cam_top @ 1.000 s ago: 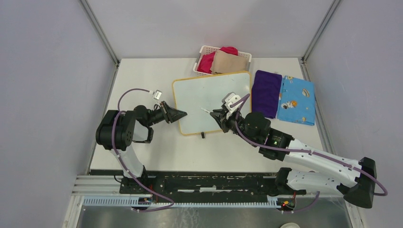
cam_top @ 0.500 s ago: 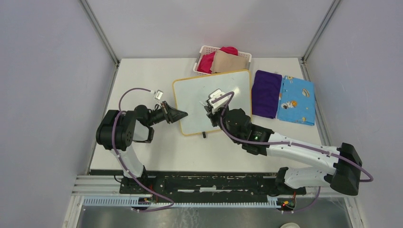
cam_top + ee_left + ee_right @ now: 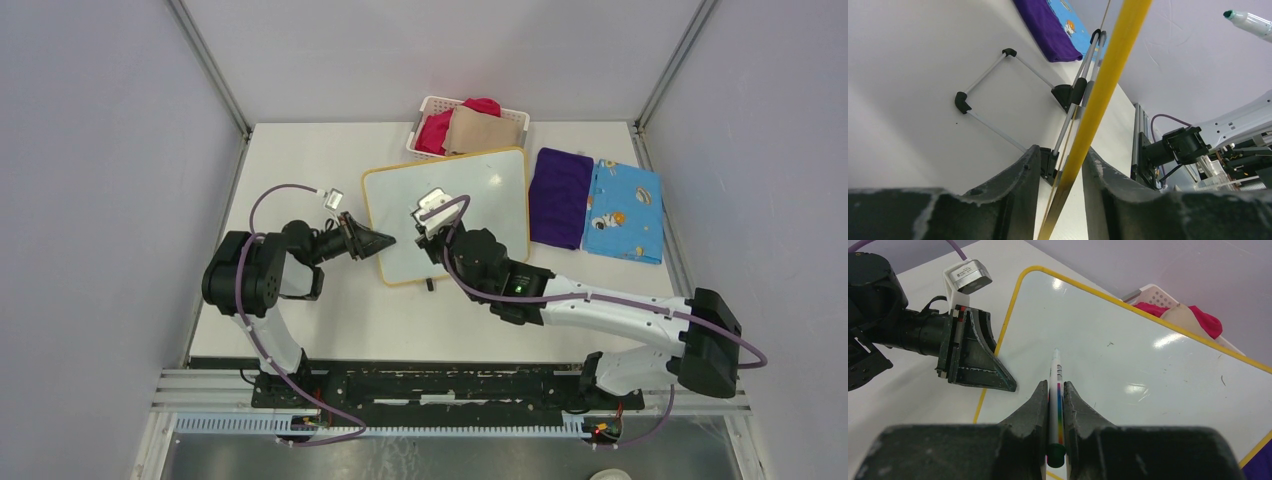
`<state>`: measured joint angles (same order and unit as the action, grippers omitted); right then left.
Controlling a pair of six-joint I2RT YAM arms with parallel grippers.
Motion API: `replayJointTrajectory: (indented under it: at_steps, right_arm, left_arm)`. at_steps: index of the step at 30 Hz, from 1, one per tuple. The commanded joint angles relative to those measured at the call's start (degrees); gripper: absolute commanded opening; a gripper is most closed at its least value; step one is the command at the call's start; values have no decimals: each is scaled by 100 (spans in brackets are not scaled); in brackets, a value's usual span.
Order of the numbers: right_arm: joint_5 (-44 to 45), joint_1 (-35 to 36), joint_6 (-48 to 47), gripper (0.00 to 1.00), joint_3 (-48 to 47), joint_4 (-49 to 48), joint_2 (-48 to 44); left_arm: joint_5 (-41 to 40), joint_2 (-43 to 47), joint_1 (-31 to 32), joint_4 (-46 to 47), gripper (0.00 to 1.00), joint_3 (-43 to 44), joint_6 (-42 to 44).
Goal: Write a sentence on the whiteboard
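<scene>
The whiteboard [image 3: 480, 190], white with a yellow frame, is held up above the table; no sentence is in view on it. My left gripper [image 3: 388, 240] sits at the board's left edge. In the left wrist view its fingers [image 3: 1023, 170] straddle the yellow frame [image 3: 1103, 90], with a gap showing on the left side. My right gripper [image 3: 1054, 385] is shut on a marker [image 3: 1057, 375], a white barrel with a rainbow stripe and a green end. The marker points at the board's left part [image 3: 1108, 355], close to the left gripper [image 3: 973, 360]. Its green tip [image 3: 1230, 14] shows in the left wrist view.
A white basket [image 3: 424, 106] with red and beige cloths stands behind the board. A purple cloth [image 3: 560, 195] and a blue patterned cloth [image 3: 625, 210] lie to its right. The board's wire stand with black corners [image 3: 962, 102] shows beneath it.
My right arm has moved a little to the left over the board with the marker. The left gripper has stayed at the frame.
</scene>
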<state>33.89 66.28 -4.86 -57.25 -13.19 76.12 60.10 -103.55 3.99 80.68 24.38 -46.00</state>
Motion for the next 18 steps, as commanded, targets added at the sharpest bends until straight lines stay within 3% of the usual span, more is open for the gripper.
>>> replayJointTrajectory:
  at_steps: [1, 6, 12, 18]
  right_arm:
    - [-85, 16, -29, 0, 107, -308, -352]
    - [-247, 14, 20, 0, 171, -254, -480]
    - [-284, 17, 37, 0, 136, -213, -484]
    - [-329, 21, 47, 0, 138, -212, -484]
  left_arm:
    - [58, -37, -16, 737, 46, 57, -327]
    - [55, -117, -47, 1186, 48, 47, -623]
    - [65, -183, -43, 1186, 36, 32, -603]
    - [80, -248, -41, 1186, 32, 33, -595]
